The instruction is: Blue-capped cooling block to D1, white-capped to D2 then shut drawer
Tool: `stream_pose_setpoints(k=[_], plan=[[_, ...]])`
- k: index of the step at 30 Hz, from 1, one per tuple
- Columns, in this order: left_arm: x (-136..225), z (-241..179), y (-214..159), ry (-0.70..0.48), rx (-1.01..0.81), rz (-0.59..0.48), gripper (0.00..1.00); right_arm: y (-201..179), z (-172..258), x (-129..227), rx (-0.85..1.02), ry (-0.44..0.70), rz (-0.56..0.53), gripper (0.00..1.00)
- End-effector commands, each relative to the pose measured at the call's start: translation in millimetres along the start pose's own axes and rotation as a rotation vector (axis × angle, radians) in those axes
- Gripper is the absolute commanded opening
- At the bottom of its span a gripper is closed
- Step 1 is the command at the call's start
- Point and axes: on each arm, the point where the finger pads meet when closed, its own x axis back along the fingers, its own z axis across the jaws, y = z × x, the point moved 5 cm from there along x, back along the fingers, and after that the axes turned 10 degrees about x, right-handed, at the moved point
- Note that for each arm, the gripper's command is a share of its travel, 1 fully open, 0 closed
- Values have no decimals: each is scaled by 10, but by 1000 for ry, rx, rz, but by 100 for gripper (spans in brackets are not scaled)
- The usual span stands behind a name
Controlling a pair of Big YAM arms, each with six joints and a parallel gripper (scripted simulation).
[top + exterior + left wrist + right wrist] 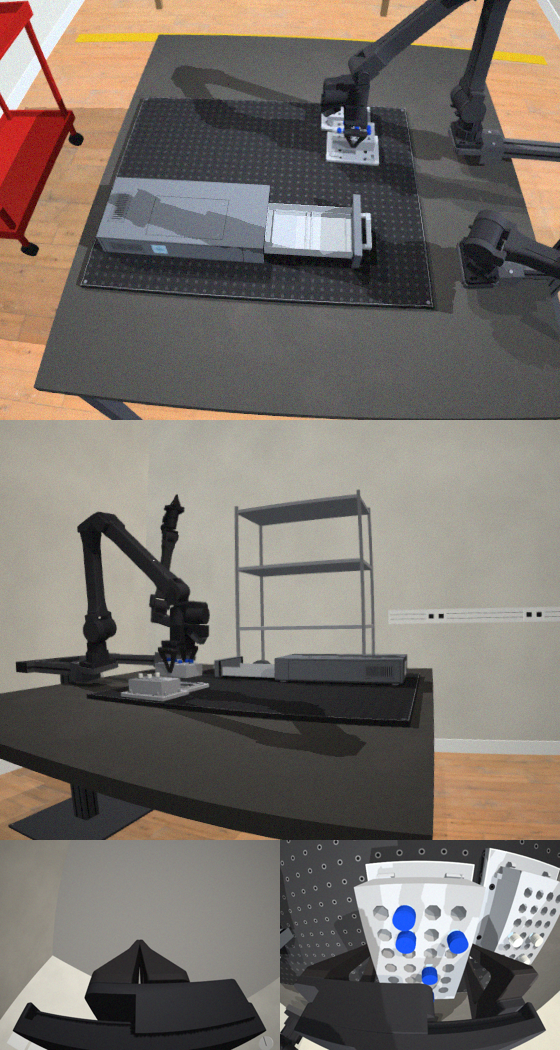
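Observation:
My right gripper is shut on the long sides of the blue-capped block. The block looks level over slot D1; in the right wrist view it looks raised above the plate and hides most of it. Its visible blue-capped tubes stand in bores; my gripper partly hides one. The white-capped block sits on slot D2, its visible tubes upright in bores. The drawer of COLD is open and empty. My left gripper is shut, empty, raised high.
The drawer handle sticks out toward the arm bases. COLD stands along one side of the perforated deck, with the slots across from the open drawer. A red cart stands beside the table. A grey shelf rack stands near the wall.

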Motion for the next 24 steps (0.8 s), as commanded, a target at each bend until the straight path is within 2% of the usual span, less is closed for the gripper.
stream_pose_setpoints(k=[1, 18, 24], plan=[[-81, 13, -210, 5, -8, 34, 0, 382, -9, 327, 10, -1, -119, 0], [-81, 13, -210, 5, -8, 34, 0, 332, -38, 294, 4, -1, -122, 0], [-81, 13, -210, 5, -8, 34, 0, 159, -28, 161, 7, -1, -74, 0]])
